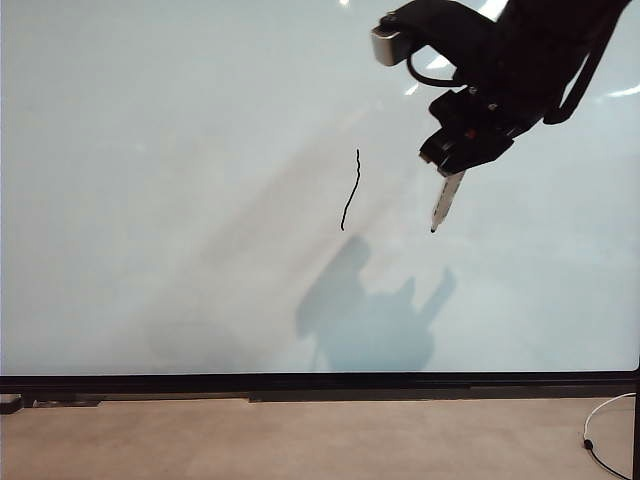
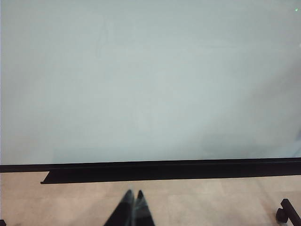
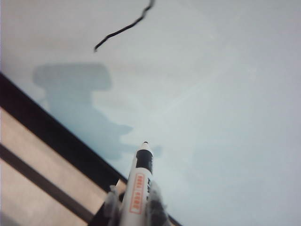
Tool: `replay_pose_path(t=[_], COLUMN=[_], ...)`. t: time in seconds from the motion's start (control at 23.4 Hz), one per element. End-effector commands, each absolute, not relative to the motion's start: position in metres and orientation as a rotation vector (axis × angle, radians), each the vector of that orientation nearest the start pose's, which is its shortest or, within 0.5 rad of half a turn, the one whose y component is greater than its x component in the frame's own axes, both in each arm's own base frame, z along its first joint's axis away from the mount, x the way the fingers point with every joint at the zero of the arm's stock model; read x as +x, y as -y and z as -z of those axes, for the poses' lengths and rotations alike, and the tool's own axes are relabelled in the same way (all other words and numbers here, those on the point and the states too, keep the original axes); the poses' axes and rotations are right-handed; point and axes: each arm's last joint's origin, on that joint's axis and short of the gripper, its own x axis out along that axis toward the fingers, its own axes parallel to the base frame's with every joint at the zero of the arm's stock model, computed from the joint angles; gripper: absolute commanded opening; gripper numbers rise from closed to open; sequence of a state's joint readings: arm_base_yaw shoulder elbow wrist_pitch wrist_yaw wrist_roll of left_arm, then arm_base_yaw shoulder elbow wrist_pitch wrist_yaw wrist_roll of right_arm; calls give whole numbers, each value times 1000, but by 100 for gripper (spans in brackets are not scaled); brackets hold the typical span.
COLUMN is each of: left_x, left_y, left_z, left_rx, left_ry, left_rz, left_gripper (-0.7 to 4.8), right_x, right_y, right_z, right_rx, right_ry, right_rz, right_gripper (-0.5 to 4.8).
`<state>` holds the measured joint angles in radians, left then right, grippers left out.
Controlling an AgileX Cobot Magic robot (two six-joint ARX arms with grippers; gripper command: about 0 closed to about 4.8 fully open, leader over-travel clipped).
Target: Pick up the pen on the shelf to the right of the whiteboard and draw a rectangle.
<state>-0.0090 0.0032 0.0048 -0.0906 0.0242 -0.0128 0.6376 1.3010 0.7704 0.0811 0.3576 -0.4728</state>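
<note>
Pen (image 3: 140, 176): white marker with a dark tip, clamped between the fingers of the right gripper (image 3: 134, 207), tip pointing toward the whiteboard (image 1: 160, 200). In the exterior view the right gripper (image 1: 462, 152) hangs at upper right, with the pen (image 1: 446, 198) slanting down and left from it.

Drawn stroke (image 1: 351, 190): one wobbly black line, near the pen tip and to its left, apart from it. Only one side of the rectangle seems done; three remain.

Contact: whether the tip touches the board cannot be told; its shadow lies a little off the tip.

Handling note: bring the tip to an end of the stroke, press lightly and evenly, and keep each side straight so that the corners close without gaps.

Left gripper (image 2: 133, 202): fingers together, holding nothing, low before the board's black lower frame (image 2: 188, 165).
</note>
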Motion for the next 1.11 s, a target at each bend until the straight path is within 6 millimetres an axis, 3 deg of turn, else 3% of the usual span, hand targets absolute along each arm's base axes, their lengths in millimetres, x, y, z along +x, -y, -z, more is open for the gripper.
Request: replay_pose_path(t=[0.04, 0.6, 0.81, 1.11], left_x=[97, 97, 97, 97], left_y=[2, 2, 2, 2], left_z=[-158, -158, -158, -158], left_rx=[-12, -12, -12, -12], left_ry=[-78, -78, -78, -78], left_rz=[35, 34, 34, 35], left_gripper=[-4, -4, -4, -4], right_x=[237, 240, 241, 245], right_y=[-151, -155, -140, -125], right_z=[-251, -265, -258, -243], right_rx=[-615, -252, -46, 58], right_ry=[-261, -93, -2, 40], right_rz=[-400, -632, -694, -749], right_gripper=[-6, -6, -6, -6])
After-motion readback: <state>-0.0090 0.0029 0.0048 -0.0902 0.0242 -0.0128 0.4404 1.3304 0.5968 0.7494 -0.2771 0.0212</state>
